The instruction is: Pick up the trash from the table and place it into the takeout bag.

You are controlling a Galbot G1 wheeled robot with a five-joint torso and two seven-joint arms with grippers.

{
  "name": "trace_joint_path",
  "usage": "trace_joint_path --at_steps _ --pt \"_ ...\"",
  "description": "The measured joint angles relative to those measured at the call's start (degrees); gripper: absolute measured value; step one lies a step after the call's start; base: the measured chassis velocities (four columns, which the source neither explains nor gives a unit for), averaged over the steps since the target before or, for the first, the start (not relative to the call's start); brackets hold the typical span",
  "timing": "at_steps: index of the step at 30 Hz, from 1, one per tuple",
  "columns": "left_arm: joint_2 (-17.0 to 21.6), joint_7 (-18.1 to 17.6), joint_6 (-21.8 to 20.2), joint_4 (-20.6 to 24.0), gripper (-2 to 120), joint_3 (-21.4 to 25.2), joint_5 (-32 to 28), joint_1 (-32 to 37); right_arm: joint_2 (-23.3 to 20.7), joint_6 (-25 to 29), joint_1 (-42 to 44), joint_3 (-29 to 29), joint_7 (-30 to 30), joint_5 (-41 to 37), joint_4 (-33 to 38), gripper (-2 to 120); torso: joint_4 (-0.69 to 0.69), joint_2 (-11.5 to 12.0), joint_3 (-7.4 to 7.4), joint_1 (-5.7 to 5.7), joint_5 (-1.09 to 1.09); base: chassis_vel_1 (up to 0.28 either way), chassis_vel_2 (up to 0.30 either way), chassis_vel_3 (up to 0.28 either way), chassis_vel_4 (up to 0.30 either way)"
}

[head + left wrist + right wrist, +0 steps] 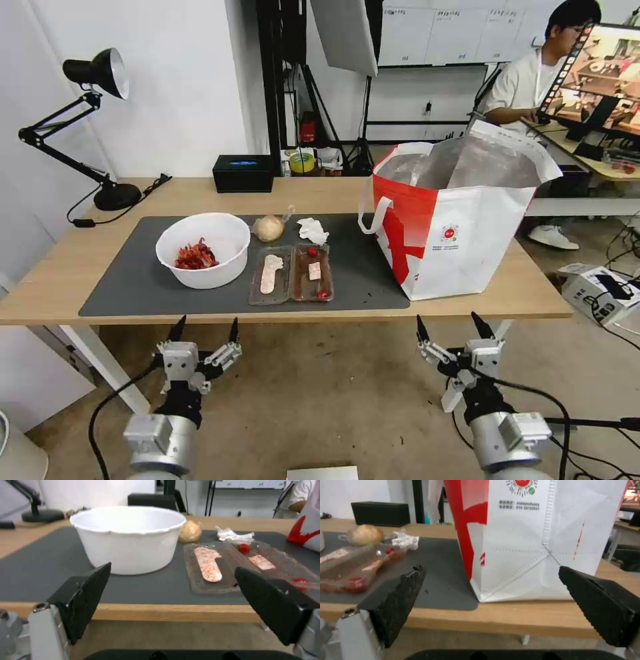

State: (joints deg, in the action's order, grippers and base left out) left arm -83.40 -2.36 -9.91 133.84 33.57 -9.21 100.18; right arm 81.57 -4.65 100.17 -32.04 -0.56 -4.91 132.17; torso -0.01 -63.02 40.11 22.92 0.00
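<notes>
The trash lies on the dark mat of the table: a white bowl holding red scraps, a clear hinged tray with food bits, a crumpled tissue and a beige lump in clear wrap. The red-and-white takeout bag stands open at the table's right end. My left gripper hangs open in front of the table's front edge, facing the bowl. My right gripper is open in front of the edge, facing the bag.
A black box and a black desk lamp stand at the back of the table. A person sits at a desk behind the bag. A white box with cables lies on the floor at right.
</notes>
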Motion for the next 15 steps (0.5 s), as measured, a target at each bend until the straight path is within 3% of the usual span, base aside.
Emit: trace_joint_path --at_steps 1,3,5,7,9,11,13,15 --pt "0.00 0.00 0.00 0.00 100 0.00 0.00 0.00 0.00 0.00 0.00 0.00 0.00 0.00 0.00 100 0.00 0.00 0.00 0.00 0.00 0.000 0.000 0.000 0.000" --pt "1.47 -1.39 -5.76 1.26 100 1.21 -5.29 -1.65 -4.01 -4.88 -2.79 -0.66 -0.72 -4.98 0.61 100 0.01 0.00 0.00 0.00 0.00 0.000 0.000 0.000 0.000" --pt "1.74 -1.68 -6.82 1.50 100 1.44 -6.30 -2.00 -4.68 -5.75 -3.27 -0.78 -0.85 -5.84 0.71 100 0.01 0.00 0.00 0.00 0.00 0.000 0.000 0.000 0.000" --pt "3.07 -2.93 -11.98 2.59 100 2.50 -10.98 -3.52 -8.71 -10.75 -6.17 -1.46 -1.62 -10.87 1.33 100 0.01 0.00 0.00 0.00 0.00 0.000 0.000 0.000 0.000" --pt "3.36 -3.17 -13.06 2.83 100 2.74 -12.00 -3.85 -9.44 -11.62 -6.67 -1.58 -1.75 -11.76 1.45 100 0.01 0.00 0.01 0.00 0.00 0.000 0.000 0.000 0.000" --pt "4.65 -4.41 -18.17 3.93 100 3.81 -16.67 -5.36 -13.46 -16.56 -9.54 -2.25 -2.51 -16.79 2.10 100 0.01 0.00 0.00 0.00 0.01 0.000 0.000 0.000 0.000" --pt "4.82 -4.60 -18.91 4.09 100 3.96 -17.33 -5.58 -14.02 -17.25 -9.94 -2.34 -2.63 -17.48 2.18 100 0.01 0.00 0.00 0.00 0.00 0.000 0.000 0.000 0.000" --pt "6.36 -5.92 -23.88 4.99 100 4.93 -22.57 -7.41 -18.50 -22.69 -13.13 -3.11 -3.42 -23.01 2.85 100 0.02 0.00 0.01 0.00 0.02 0.000 0.000 0.000 0.000"
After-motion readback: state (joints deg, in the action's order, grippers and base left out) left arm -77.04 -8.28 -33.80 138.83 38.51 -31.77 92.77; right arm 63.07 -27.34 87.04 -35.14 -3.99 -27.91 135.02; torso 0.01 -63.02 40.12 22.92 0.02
